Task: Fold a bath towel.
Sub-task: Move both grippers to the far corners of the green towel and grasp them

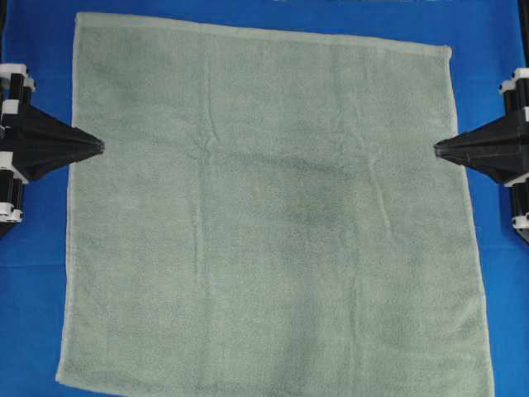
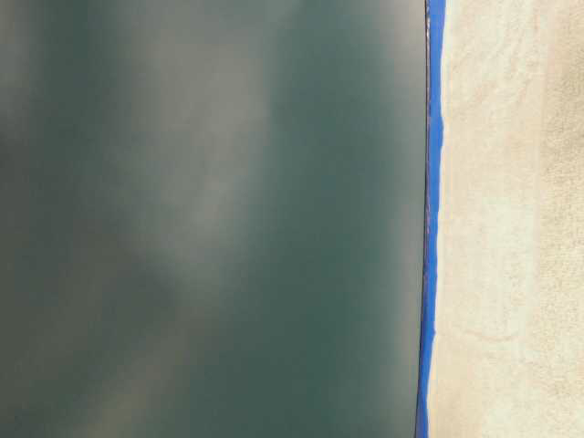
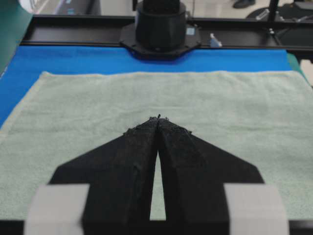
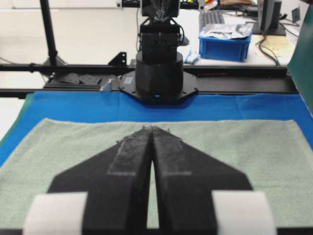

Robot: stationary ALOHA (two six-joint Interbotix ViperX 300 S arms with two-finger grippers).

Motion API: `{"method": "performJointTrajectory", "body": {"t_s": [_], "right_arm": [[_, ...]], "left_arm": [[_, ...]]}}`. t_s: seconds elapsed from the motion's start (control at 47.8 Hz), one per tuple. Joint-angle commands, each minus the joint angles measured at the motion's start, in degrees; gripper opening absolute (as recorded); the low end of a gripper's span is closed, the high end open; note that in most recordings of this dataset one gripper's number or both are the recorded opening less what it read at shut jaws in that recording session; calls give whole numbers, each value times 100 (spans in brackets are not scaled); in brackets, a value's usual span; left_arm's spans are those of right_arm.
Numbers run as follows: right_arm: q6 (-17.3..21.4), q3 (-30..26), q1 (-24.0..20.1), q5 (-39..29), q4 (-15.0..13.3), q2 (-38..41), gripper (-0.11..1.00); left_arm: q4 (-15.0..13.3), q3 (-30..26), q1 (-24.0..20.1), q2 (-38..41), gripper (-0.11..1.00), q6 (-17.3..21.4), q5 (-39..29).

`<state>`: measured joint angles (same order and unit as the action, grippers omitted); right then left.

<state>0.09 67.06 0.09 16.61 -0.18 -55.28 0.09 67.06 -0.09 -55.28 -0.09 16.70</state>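
Sage-green terry filled nearly the whole overhead view: the bath towel lay spread flat and unfolded, its lighter hem running along the 12 o'clock edge and down the 9 o'clock side, a few shallow creases near the middle. It looked soft and limp, a cloth that would sag and drag rather than hold a shape, light enough for one arm but grippy against the cover beneath. By my reading the corners and the hemmed border were the places to pinch, where the weave is firmer and a fold line can be controlled; a grab in the fuzzy middle would only bunch it.

At 9 o'clock the left gripper sat with its tip just over the towel's side edge, jaws pressed together and holding nothing. Its own camera showed the black fingers meeting at the tips above the pile. At 3 o'clock the right gripper mirrored it, likewise closed and empty, tip at the opposite edge. Both would have to part before any pinch.

Under the cloth lay the bright blue table cloth, showing as a margin at 9, 12 and 3 o'clock. Beyond it, at the far side in the right wrist view, stood the opposite arm's base on a black frame, then a blue bin on a desk. Table-level view was blurred, useless.
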Motion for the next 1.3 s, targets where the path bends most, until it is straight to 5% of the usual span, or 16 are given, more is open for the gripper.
{"method": "performJointTrajectory", "body": {"t_s": [0.0,0.272,0.586,0.669,0.899,1.276], "right_arm": [[0,-141,35,0,26,26,0],[9,-896,949,-1978,35,79,0],[-176,-1301,2777,-3551,-114,580,1],[-264,-1310,3164,-3630,-229,870,2],[-457,-1389,3894,-3700,-589,1986,62],[-483,-1846,4649,-3085,-1081,4412,60]], "left_arm": [[-44,-316,0,70,1,-44,-466],[-18,-1099,-923,158,1,211,-2224],[18,-1292,-2153,677,2,888,-2470],[18,-1327,-2452,914,17,1134,-2435],[35,-1529,-3155,1916,80,1327,-2417],[44,-1846,-3885,4008,84,1872,-1828]]}}
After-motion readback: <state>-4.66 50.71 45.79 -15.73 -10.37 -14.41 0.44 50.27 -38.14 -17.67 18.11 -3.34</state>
